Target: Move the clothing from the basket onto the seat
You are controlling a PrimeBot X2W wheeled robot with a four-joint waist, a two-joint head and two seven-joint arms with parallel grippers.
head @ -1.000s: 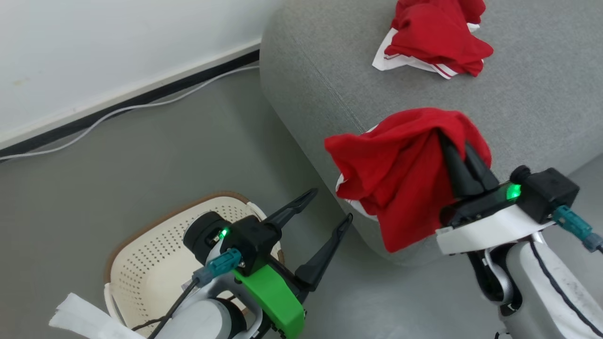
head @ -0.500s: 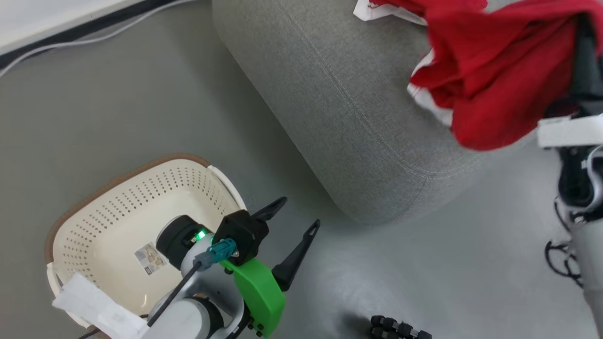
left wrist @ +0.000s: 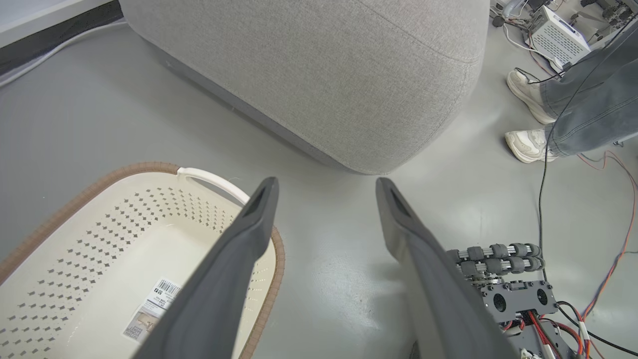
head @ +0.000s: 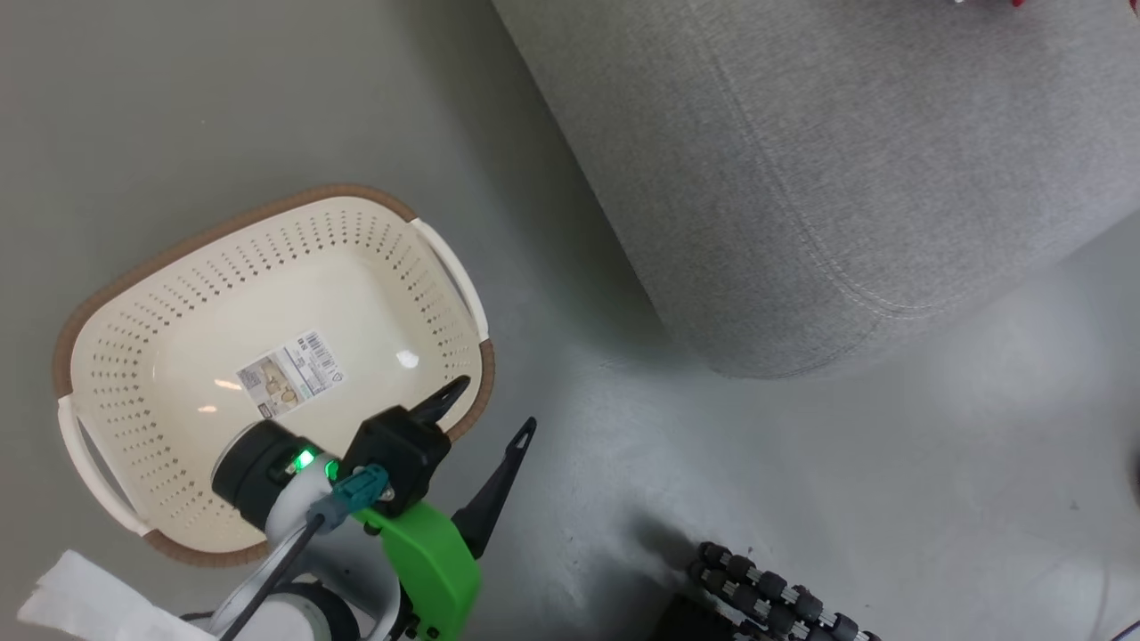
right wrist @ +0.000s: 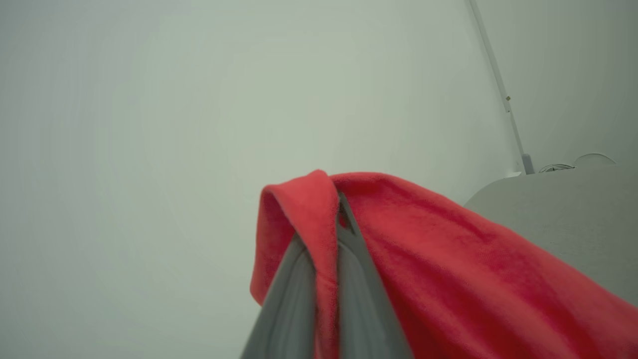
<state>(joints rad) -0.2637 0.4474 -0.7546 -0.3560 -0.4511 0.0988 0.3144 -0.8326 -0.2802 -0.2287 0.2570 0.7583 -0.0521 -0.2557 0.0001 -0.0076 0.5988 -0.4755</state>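
Note:
In the right wrist view my right gripper (right wrist: 341,207) is shut on a fold of red clothing (right wrist: 448,264), which drapes over its fingers and hangs to the right. Behind it rises the grey seat (right wrist: 563,224). The cream basket (head: 267,267) with its brown rim stands on the floor and holds no clothing, only a label sticker on its bottom. My left gripper (head: 496,405) is open with nothing between its fingers, just off the basket's near right rim. The left wrist view has the same open gripper (left wrist: 325,185) above the floor between the basket (left wrist: 99,239) and the seat (left wrist: 319,65).
A person's legs and pale shoes (left wrist: 531,144) stand on the floor right of the seat, among cables. A white box (left wrist: 556,37) sits further back. My base's black roller wheels (head: 775,592) are near the bottom. A pale wall (right wrist: 199,99) lies behind the right gripper.
The head view has swung down and left. The right gripper with its red clothing has passed out of it at the upper right. The left gripper stays open beside the basket.

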